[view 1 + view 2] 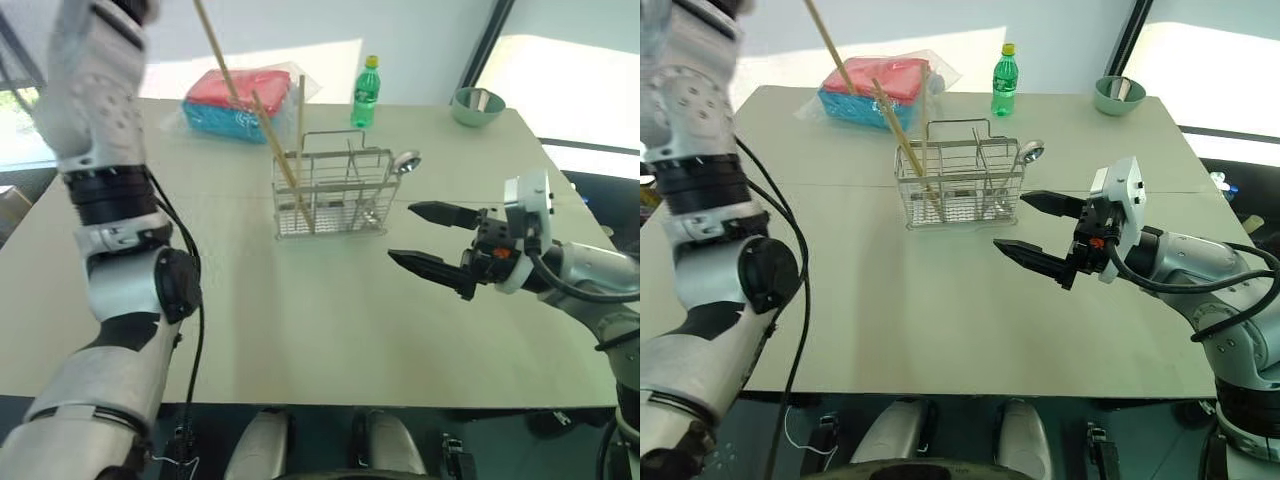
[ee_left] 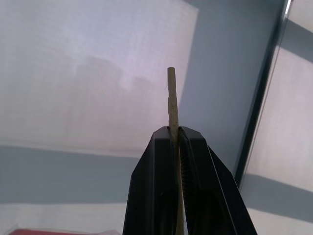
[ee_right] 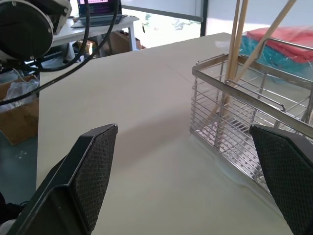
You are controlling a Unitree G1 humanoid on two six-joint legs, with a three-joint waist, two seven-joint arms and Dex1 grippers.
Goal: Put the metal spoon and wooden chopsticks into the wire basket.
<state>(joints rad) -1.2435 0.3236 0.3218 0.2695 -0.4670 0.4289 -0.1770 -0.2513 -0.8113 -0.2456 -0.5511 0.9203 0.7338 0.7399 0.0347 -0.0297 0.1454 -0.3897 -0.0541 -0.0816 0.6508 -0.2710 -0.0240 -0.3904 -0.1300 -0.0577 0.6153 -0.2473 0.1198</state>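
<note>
1. My left gripper (image 2: 175,134) is raised high above the pale cream table (image 1: 300,330), and its 2 black fingers (image 2: 156,196) are clamped on 1 long thin light-brown wooden chopstick (image 2: 172,105), whose tip sticks out just past my fingertips
2. In the head views that same stick runs as a long slant from the top of the scene down toward the silver rectangular wire-mesh basket (image 1: 335,195); I cannot tell whether its lower end is still inside the basket
3. 2 more wooden chopsticks (image 1: 300,150) stand in the basket's left end compartment, 1 leaning and 1 close to upright, both rising above the rim
4. The small shiny metal spoon (image 1: 405,162) stands in the right end of the basket, its round bowl up and poking above the rim
5. The basket sits upright on the table, toward the far side, with its thin loop handle over the middle
6. My right gripper (image 1: 430,238) hovers level above the table, near the basket's right end but apart from it; its 2 fingers (image 3: 93,166) are spread wide with nothing between them
7. Behind the basket lie a red and blue pack in clear plastic (image 1: 240,100) and an upright green plastic bottle with a yellow cap (image 1: 367,95)
8. A pale green bowl (image 1: 478,106) sits at the far right corner of the table, well apart from the basket
</note>
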